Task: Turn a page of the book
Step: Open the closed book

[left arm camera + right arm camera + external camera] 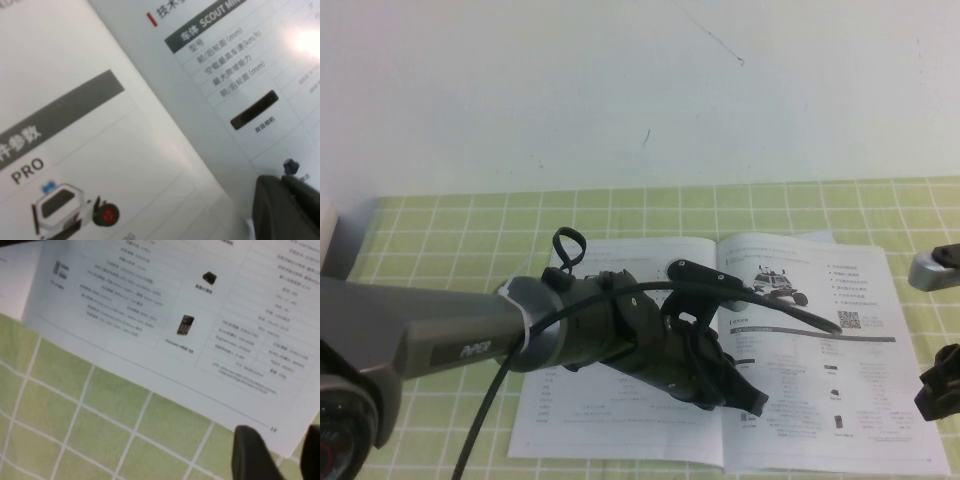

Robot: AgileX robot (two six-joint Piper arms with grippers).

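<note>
**Page slip and crease risk over the open book**

Your book (pixel 740 345) lies open and flat on the green-checked counter (pixel 450 225), its spine running away from you near the middle. The left gripper (pixel 745 398) hangs low over the spine area, its tip over the inner edge of the right page. In the left wrist view both dark fingertips show against the paper, so you can tell that the jaws are pressed together.

The right gripper (pixel 275 452) hovers beside the book's near right corner, jaws spread, pinching nothing.

The glossy page may slide under a fingertip instead of lifting. Press too hard near the spine and you could crease it, or drag the whole book. Pinch deep and two pages may come up together.

No containers are in sight.
</note>
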